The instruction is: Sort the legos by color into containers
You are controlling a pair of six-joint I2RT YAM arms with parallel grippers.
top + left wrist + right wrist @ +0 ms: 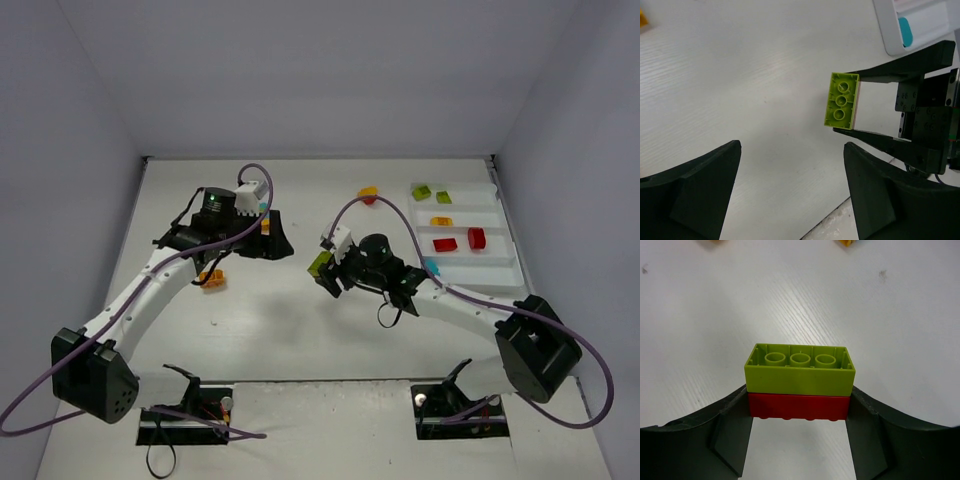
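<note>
Right wrist view: right gripper [799, 401] pinching a two-brick stack [320, 263].
Its fingers clamp the red lego [797, 407]; the lime green lego [799, 371] is pressed onto it, above the table [690, 315], left of the tray [480, 272]. Opposite, the left gripper [792, 147] stands spread wide.

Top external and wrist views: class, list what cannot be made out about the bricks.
Top view: the right gripper hides the red half of the green-and-red stack.
Top view: the left arm overlaps part of the orange brick.
Left wrist view: the tray wall hides most of the cyan brick.
Right wrist view: the top edge cuts off a yellow piece.
</note>
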